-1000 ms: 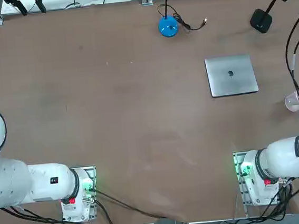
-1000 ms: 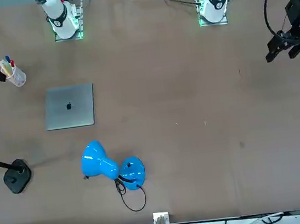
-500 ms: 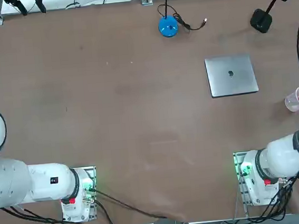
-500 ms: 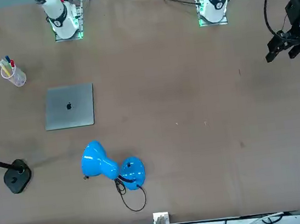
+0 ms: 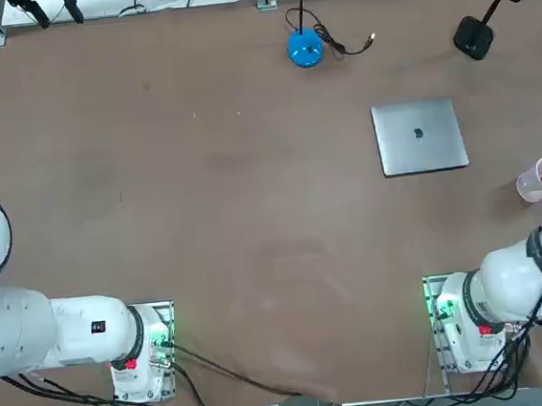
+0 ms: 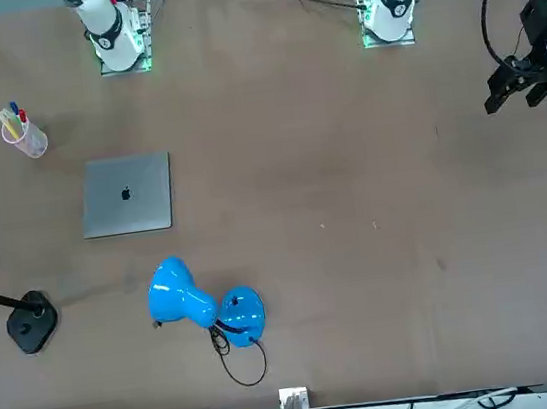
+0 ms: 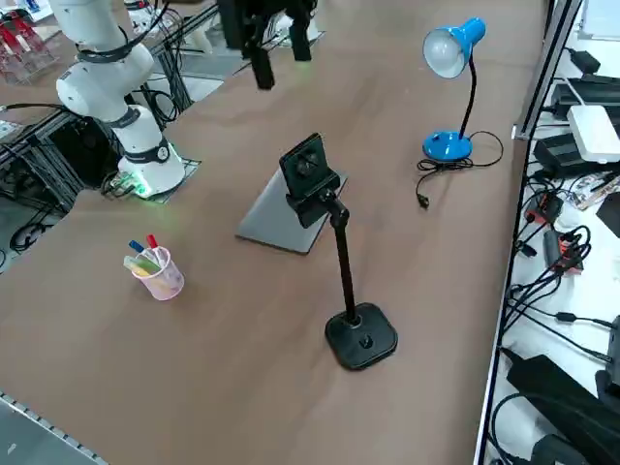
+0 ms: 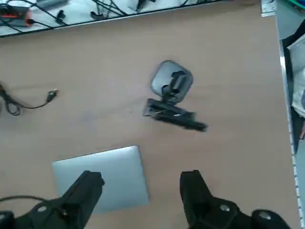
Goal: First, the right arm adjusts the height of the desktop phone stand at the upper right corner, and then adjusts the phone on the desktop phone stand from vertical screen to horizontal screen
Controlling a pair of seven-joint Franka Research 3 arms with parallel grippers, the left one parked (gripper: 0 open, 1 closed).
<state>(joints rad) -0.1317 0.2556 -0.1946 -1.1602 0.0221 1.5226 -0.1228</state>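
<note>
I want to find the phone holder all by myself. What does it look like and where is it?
Start at the silver laptop in the right side view. In front of it, near the table's corner, stands the phone stand: a square black base and a thin black pole, with the phone clamped upright on top. The other tall thing, the lamp, is bright blue with a round base.

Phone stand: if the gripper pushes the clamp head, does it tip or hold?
The desktop phone stand may tip: thin tall pole, small base, and the phone sits on top. Its leaning pole puts weight off-centre. Probably slides on the smooth table. The right gripper hangs open above.
</note>
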